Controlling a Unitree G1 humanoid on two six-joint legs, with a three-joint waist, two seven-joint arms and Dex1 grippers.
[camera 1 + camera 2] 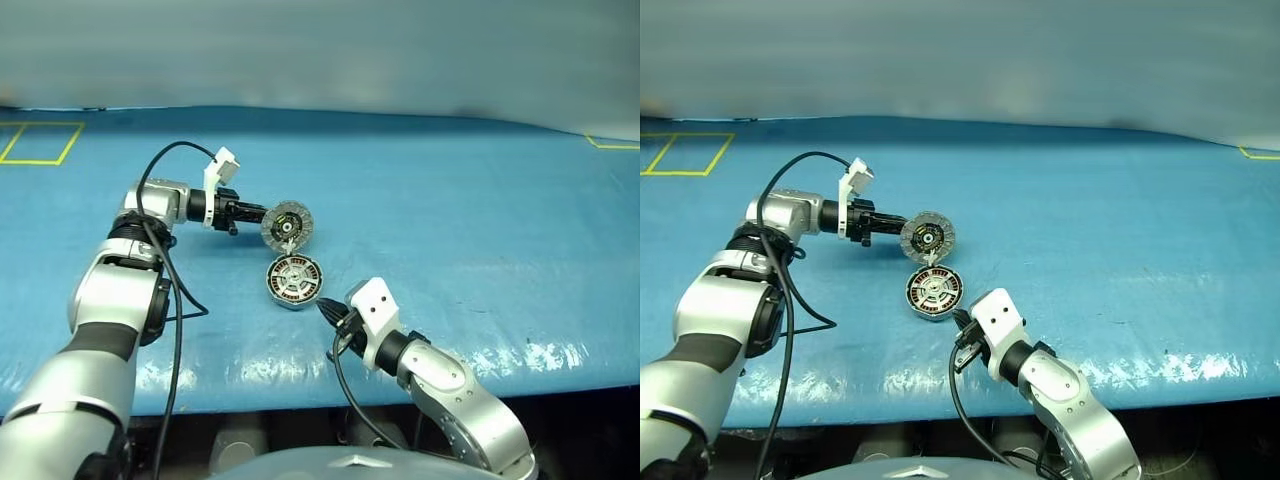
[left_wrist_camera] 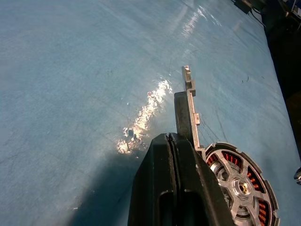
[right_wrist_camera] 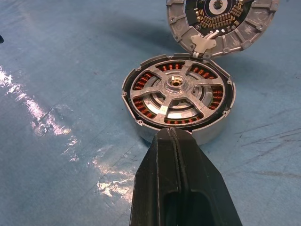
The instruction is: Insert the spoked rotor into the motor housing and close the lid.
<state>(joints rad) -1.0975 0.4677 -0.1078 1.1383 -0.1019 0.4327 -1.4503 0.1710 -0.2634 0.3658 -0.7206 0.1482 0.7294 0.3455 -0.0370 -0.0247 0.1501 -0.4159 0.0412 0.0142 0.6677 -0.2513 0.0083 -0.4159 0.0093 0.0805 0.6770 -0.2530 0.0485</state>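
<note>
Blue table [image 1: 480, 200], motor housing [image 1: 294, 279] flat, open face up, lid [image 1: 287, 226] upright on edge, pinched by left pincer [image 1: 262, 216]

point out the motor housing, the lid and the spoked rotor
motor housing [image 3: 214, 133], right wrist view, outer side wall
lid [image 3: 176, 19], right wrist view, ribbed rim
spoked rotor [image 3: 162, 107], right wrist view, one silver spoke
</note>
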